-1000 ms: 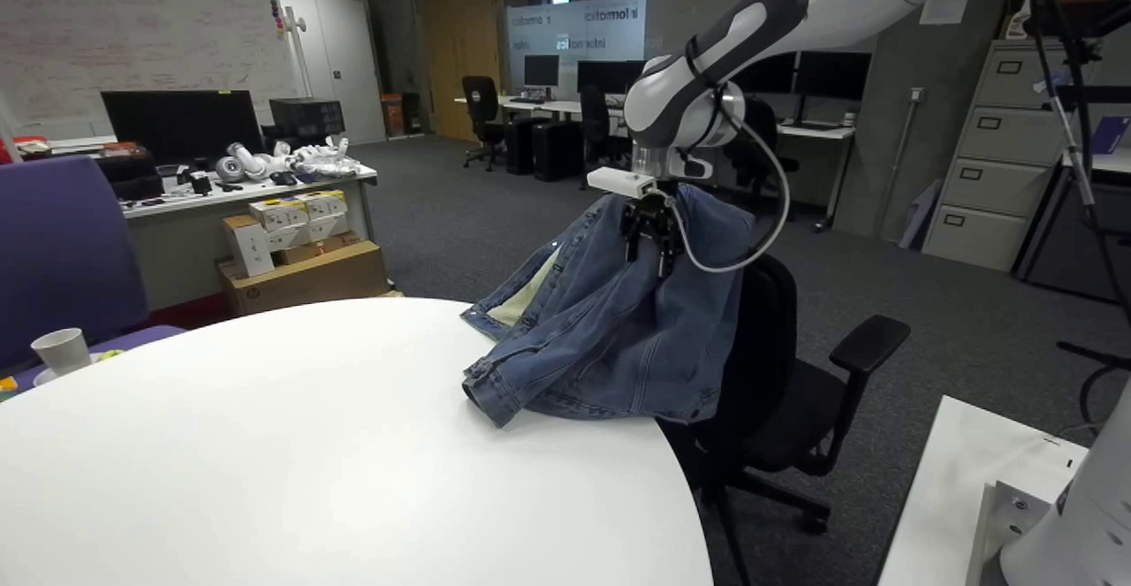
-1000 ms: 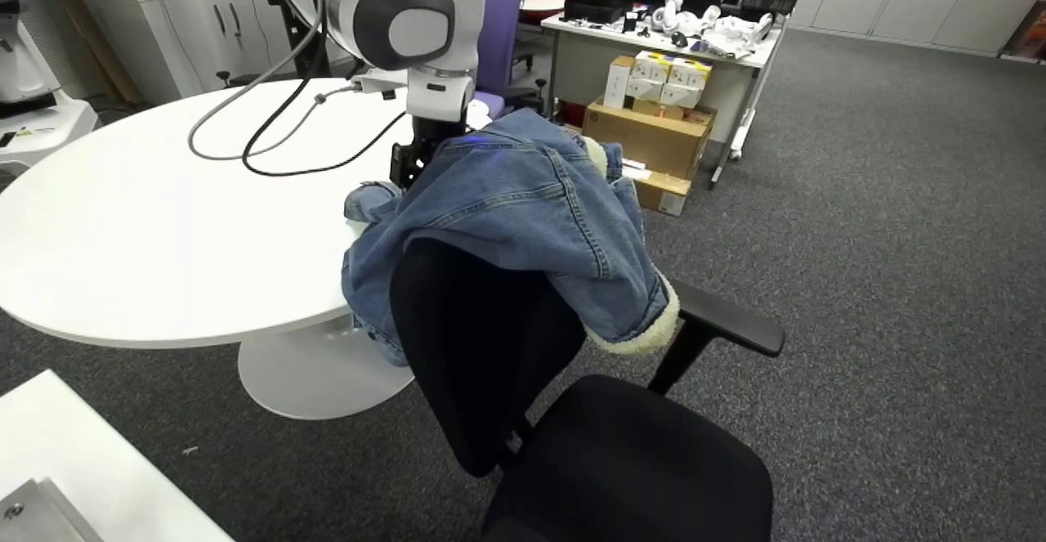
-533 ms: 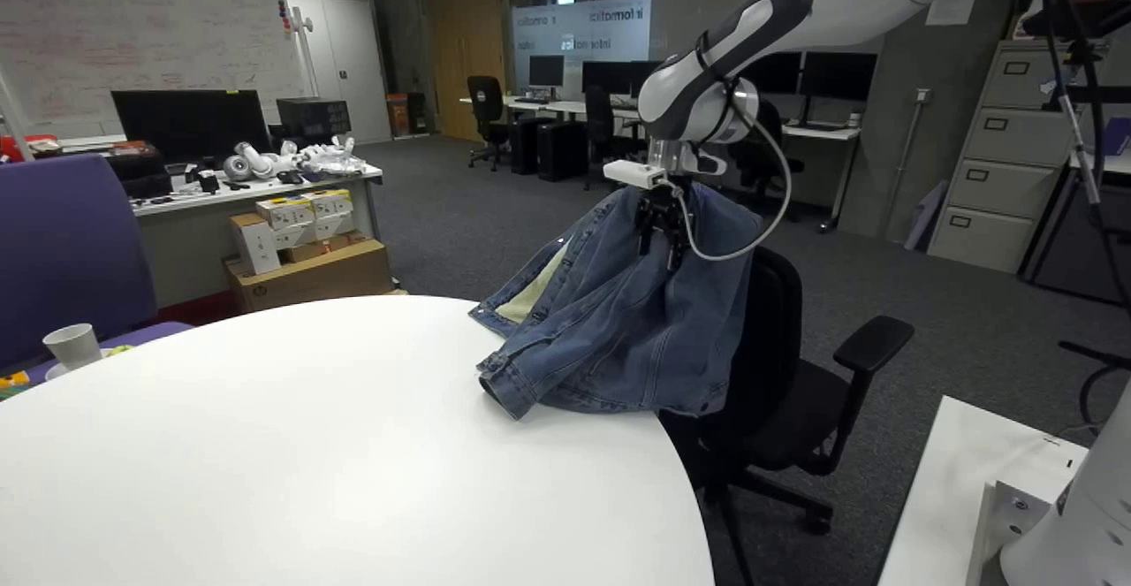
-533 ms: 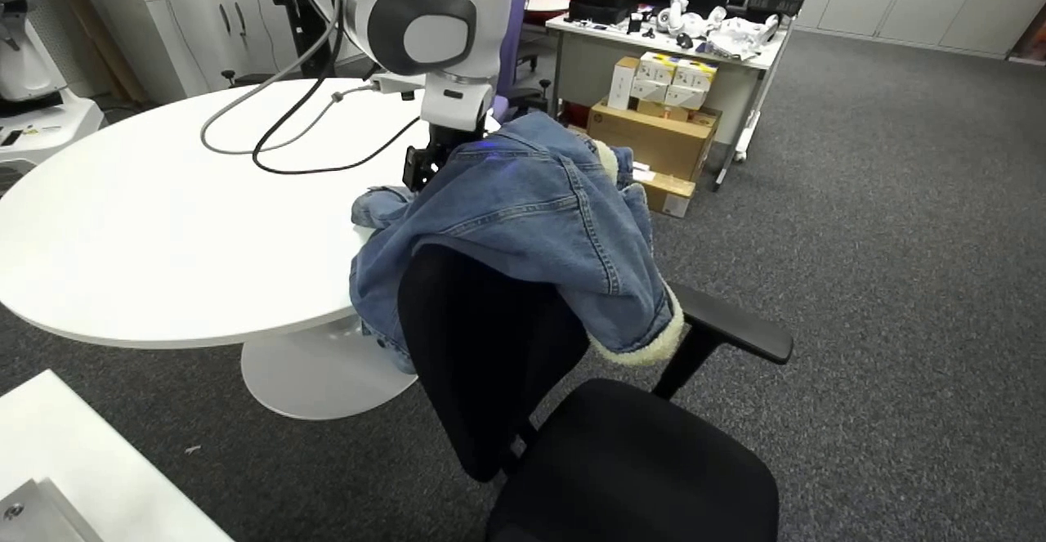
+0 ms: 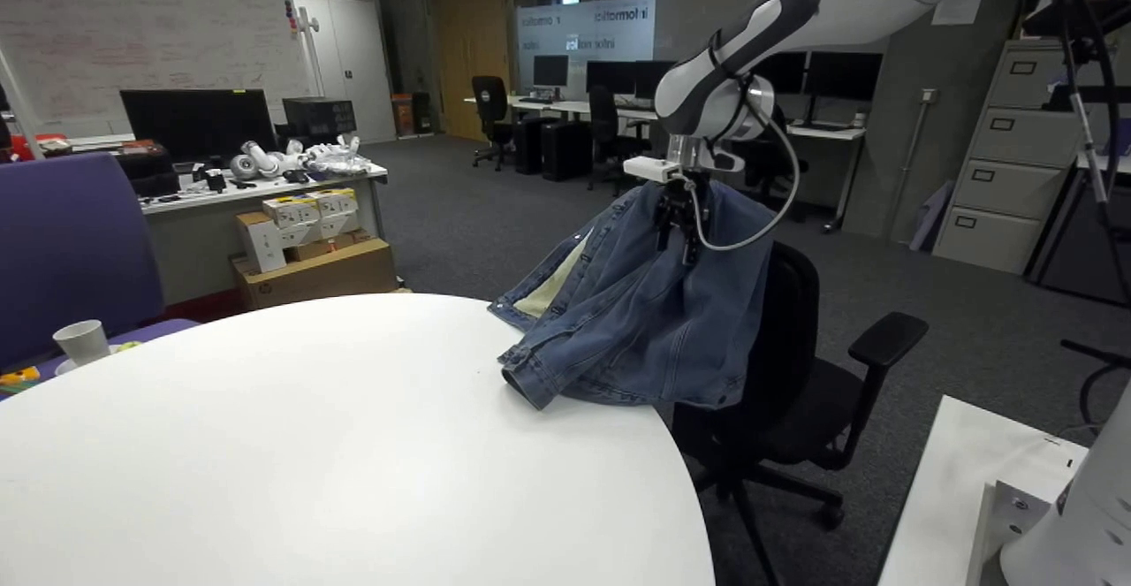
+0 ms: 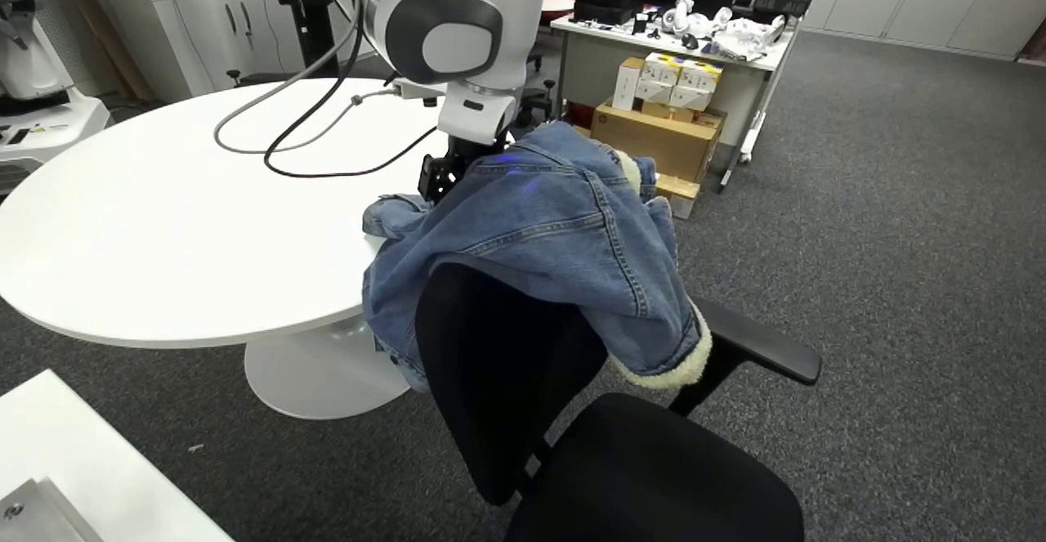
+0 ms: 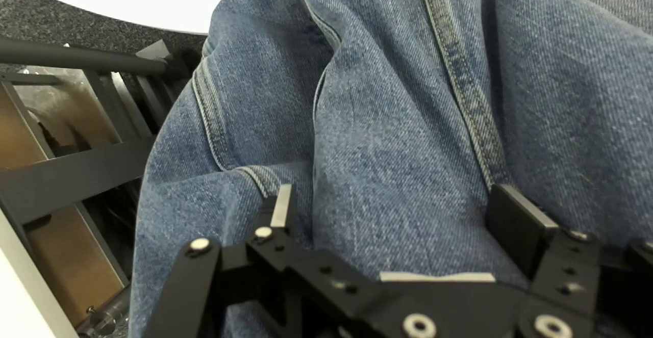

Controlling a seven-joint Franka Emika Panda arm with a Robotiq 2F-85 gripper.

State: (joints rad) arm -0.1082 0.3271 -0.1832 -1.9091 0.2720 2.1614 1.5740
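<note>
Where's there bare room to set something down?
Free: round white table, from denim jacket across to purple chair; visible black seat, bordered by backrest and armrest.
Crowded: backrest top and nearby table edge, under jacket, open pincer close by; desk around its monitor.

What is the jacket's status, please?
Gripper open, right at denim jacket; contact unclear. Jacket draped over black chair. Possibly obstructing: white table, under one sleeve.

My arm slants down in an exterior view to my bent wrist, and below it my gripper points downward. In the wrist view I hold my two fingers wide apart (pads facing across the gap).
</note>
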